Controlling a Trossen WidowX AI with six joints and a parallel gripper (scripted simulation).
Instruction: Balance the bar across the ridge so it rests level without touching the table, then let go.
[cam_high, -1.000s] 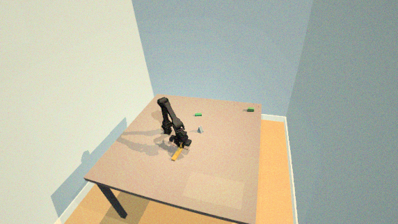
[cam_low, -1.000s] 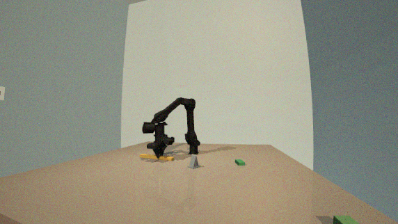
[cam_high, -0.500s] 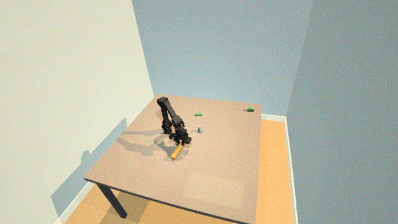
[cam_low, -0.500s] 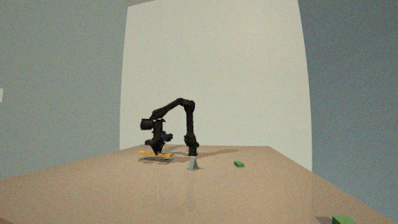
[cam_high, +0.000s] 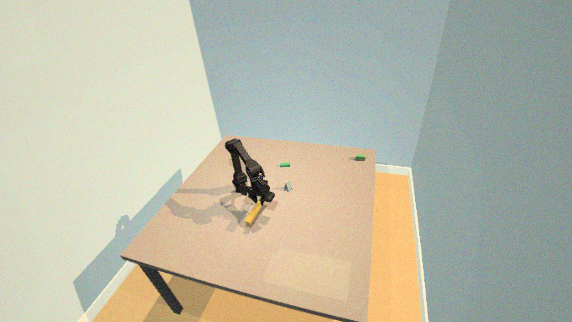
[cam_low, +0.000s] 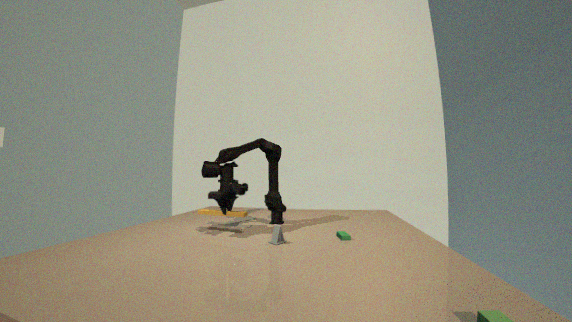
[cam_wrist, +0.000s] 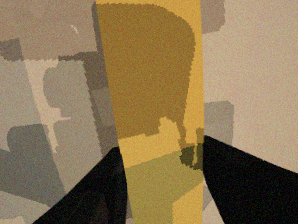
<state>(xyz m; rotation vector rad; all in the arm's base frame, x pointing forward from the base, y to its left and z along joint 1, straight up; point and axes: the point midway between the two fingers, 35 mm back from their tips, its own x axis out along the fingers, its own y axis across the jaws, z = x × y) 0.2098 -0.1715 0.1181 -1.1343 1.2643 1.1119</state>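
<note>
Gripping the flat yellow bar (cam_low: 222, 212), the hand (cam_low: 226, 206) clamps its smooth faces.

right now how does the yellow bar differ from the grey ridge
The yellow bar is long, flat and lies level; the grey ridge is short, upright and tapers to a narrow top. The bar is clamped in the gripper, while the ridge stands free, apart from the arm. The bar looks just clear of the table; the ridge sits on it. Neither touches the other.
</note>
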